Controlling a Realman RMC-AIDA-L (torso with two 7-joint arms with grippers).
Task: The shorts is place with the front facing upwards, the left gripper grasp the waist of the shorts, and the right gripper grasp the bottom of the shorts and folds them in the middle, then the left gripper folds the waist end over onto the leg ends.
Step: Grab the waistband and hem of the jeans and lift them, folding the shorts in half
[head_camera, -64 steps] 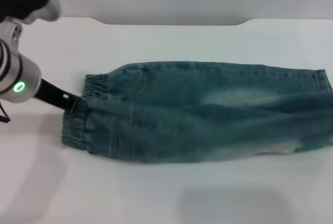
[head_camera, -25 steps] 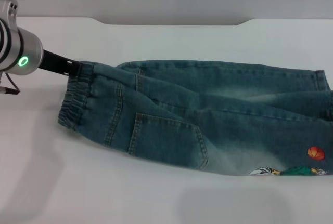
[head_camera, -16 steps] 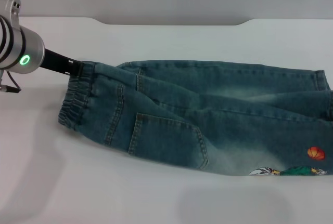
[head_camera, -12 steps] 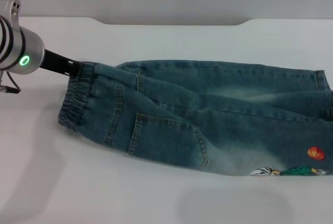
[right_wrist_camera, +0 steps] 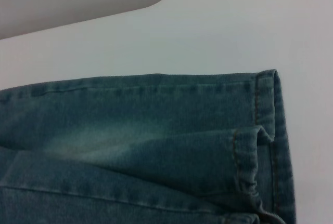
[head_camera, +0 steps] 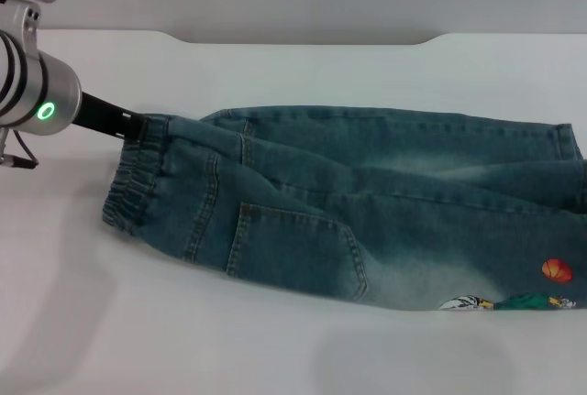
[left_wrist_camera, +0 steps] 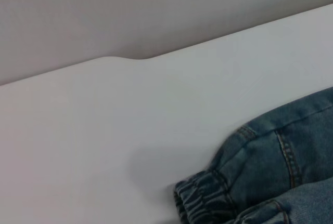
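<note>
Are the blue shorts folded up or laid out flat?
Folded lengthwise: one leg of the shorts lies over the other, pocket and cartoon prints on top. The left gripper is at the waistband.

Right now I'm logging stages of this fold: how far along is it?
Done: the shorts lie folded lengthwise on the table, one leg over the other. In hand: the left gripper sits at the waist; its grip is hidden. Left: carrying the waist onto the leg ends. The right gripper isn't visible.
</note>
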